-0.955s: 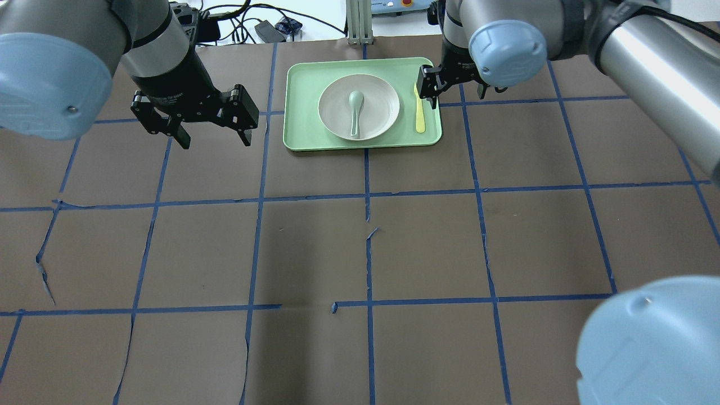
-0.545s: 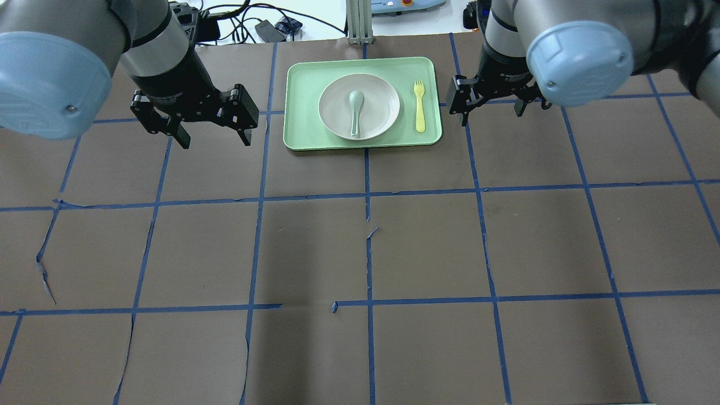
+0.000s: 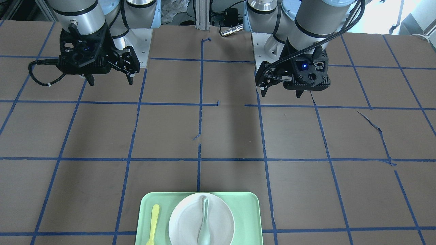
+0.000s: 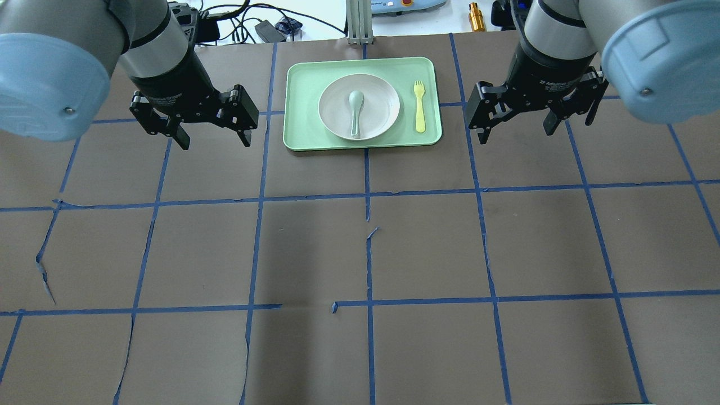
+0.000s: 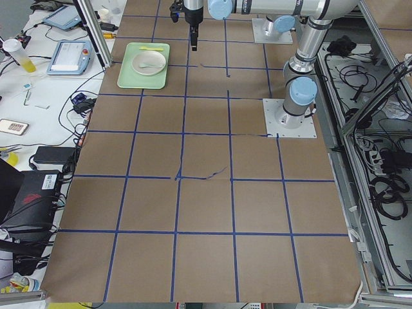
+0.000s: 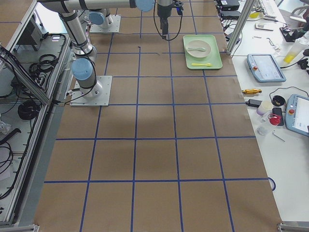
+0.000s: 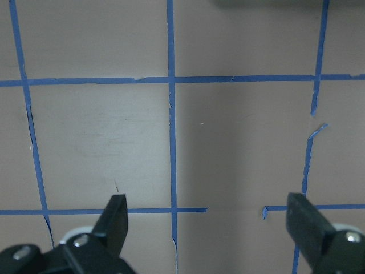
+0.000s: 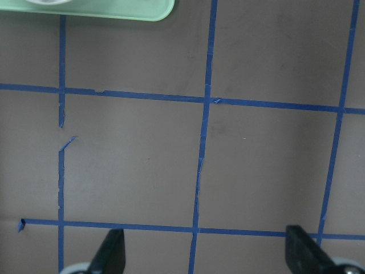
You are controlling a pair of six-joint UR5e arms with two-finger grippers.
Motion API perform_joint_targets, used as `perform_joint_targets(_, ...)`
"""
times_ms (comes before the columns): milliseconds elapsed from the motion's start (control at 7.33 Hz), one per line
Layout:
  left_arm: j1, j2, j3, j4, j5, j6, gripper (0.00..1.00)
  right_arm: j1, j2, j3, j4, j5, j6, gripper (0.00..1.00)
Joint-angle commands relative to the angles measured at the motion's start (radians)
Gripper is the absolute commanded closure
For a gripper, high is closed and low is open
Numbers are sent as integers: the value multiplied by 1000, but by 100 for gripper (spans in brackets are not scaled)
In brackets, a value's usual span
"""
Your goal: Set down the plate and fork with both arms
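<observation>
The plate (image 4: 384,107) and the fork (image 4: 419,109) both lie on the mint-green tray (image 4: 304,121), and neither is in a claw.

The left claw (image 4: 215,138) hangs above the bench (image 4: 427,247) with its two black fingers (image 7: 114,220) spread wide and nothing between them. Its wrist camera sees only brown surface and blue tape lines (image 7: 170,114) in the gap. It sits off the tray's left side, apart from it. The right claw (image 4: 516,132) is likewise spread and empty, off the tray's right side and clear of it. Its wrist view catches just a corner of the tray at the top edge. Both claws point down at the bench and touch nothing.

Between the two claws, the tray rests at the far side of the bench from the robot, across the centre tape line. The plate stands in the middle of the tray. A pale grey-green spoon (image 4: 355,109) lies inside it, bowl end away from the robot and handle toward it. The fork lies flat on the tray floor on the plate's right, near it but not touching, parallel to the spoon, with its tines pointing away from the robot.

The bench is covered in brown paper marked into squares with blue tape. The tape is torn in a few places near the left edge and the centre line. Past the far edge are black cables (image 4: 247,19), an aluminium post (image 4: 359,22) and a small brass-coloured cylinder (image 4: 475,10).
</observation>
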Motion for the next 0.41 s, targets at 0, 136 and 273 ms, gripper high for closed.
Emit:
perform_joint_targets(0, 0, 1, 1, 0, 3, 1, 0, 1, 0, -1, -12, 1, 3, 0)
perform_joint_targets(136, 0, 1, 1, 0, 2, 1, 0, 1, 2, -2, -15, 1, 3, 0)
perform_joint_targets(273, 0, 1, 1, 1, 2, 1, 0, 3, 2, -2, -17, 1, 3, 0)
